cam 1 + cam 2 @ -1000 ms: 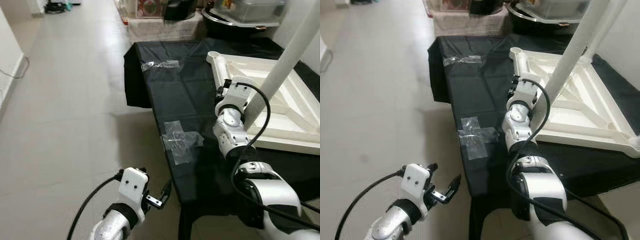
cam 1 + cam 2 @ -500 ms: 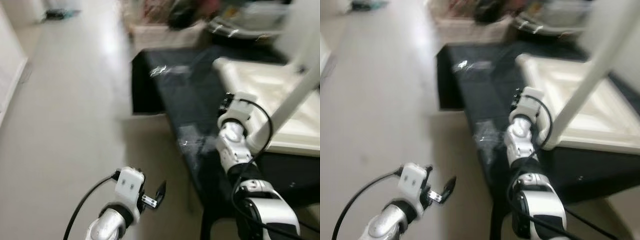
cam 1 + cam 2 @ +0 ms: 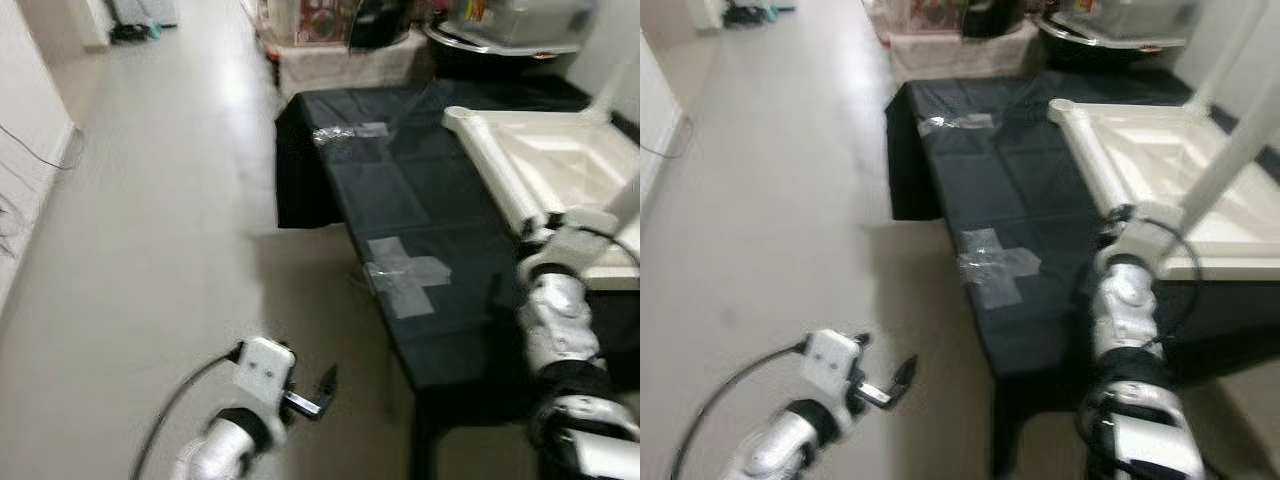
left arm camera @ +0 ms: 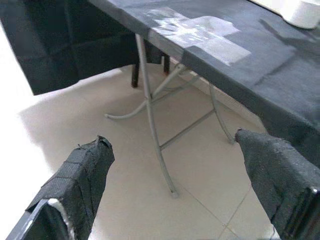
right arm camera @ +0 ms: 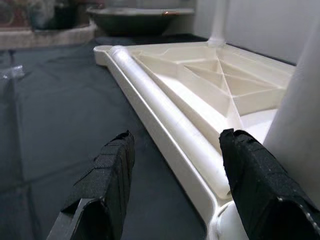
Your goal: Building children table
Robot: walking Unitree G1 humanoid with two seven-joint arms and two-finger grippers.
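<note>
The white children's table [image 3: 530,160] lies upside down on a table under a black cloth [image 3: 420,200]. Two white legs stand up from it at the right. My right gripper [image 5: 172,185] is open at the white table's near rim [image 5: 170,125], fingers [image 5: 107,185] apart and holding nothing, with one leg [image 5: 300,125] just beside it. My right arm [image 3: 1125,300] reaches up to that edge. My left gripper [image 3: 315,392] hangs open over the floor, left of the clothed table; its fingers [image 4: 75,185] hold nothing.
Patches of clear tape [image 3: 408,275] lie on the cloth. Metal folding legs [image 4: 155,135] stand under the clothed table. Boxes and a dark basin [image 3: 1110,30] are stacked beyond its far end. Open tiled floor [image 3: 150,220] runs along the left, beside a wall.
The camera has swung, so the whole scene has shifted. My right arm now sits lower and further right, at the white table's near rim. The left gripper has stayed open.
</note>
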